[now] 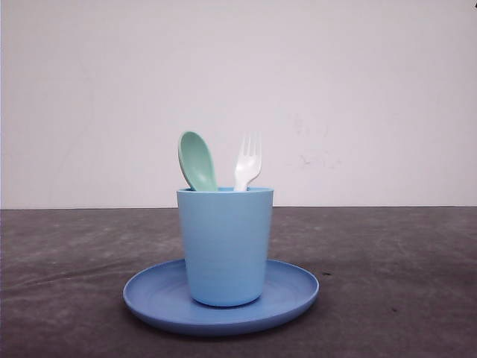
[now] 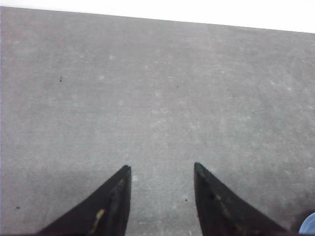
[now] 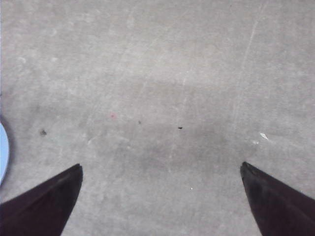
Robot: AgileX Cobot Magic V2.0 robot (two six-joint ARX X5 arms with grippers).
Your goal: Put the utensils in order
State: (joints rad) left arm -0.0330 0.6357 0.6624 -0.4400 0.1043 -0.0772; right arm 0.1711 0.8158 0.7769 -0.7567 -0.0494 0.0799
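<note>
Left gripper [image 2: 162, 169]: 2 dark fingers [image 2: 115, 201] spread apart, nothing between them, bare grey table [image 2: 157, 98] under the gap. Released, above the surface. A sliver of blue plate [image 2: 309, 223] shows at the frame corner beside one finger.

Right gripper [image 3: 161, 167]: 2 dark fingers [image 3: 47, 201] spread wider than the left pair, nothing held, scuffed table under them. Released. A thin blue arc of the plate sits at the frame edge near one finger.

Front view: light blue cup [image 1: 225, 250] stands upright in the middle of the round blue plate, which lies flat on the dark table in front of a plain pale wall [image 1: 238, 89].

Utensils: both stand in the cup, handles down, heads above the rim. Mint-green spoon [image 1: 197, 161] on the left side of the cup, bowl tilted slightly left. White fork [image 1: 247, 164] on the right side, 4 tines up, close to upright. Spoon and fork heads are near each other, not touching above the rim. Contact inside the cup cannot be seen.
</note>
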